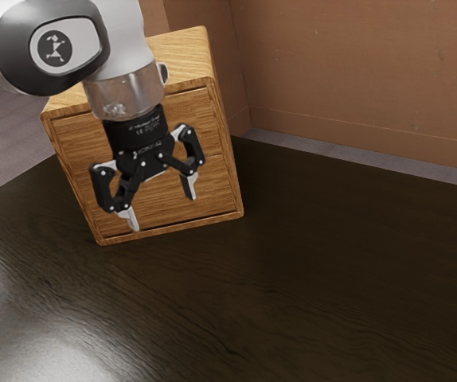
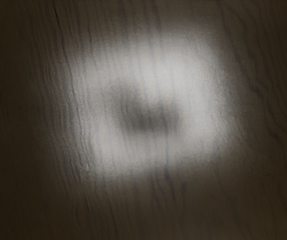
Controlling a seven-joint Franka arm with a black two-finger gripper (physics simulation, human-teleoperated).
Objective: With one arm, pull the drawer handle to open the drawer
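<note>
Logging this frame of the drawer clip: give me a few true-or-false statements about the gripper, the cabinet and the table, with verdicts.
1. The gripper hangs in front of the wooden cabinet, pointing down. True.
2. The fingers are clamped on a drawer handle. False: they stand spread apart and hold nothing.
3. The cabinet stands on a dark table with wood grain. True.
4. The cabinet lies tipped over on its side on a white table. False: it stands on its base, and the table is dark.
5. In the wrist view, a bright patch lies on the table's grain. True.
</note>
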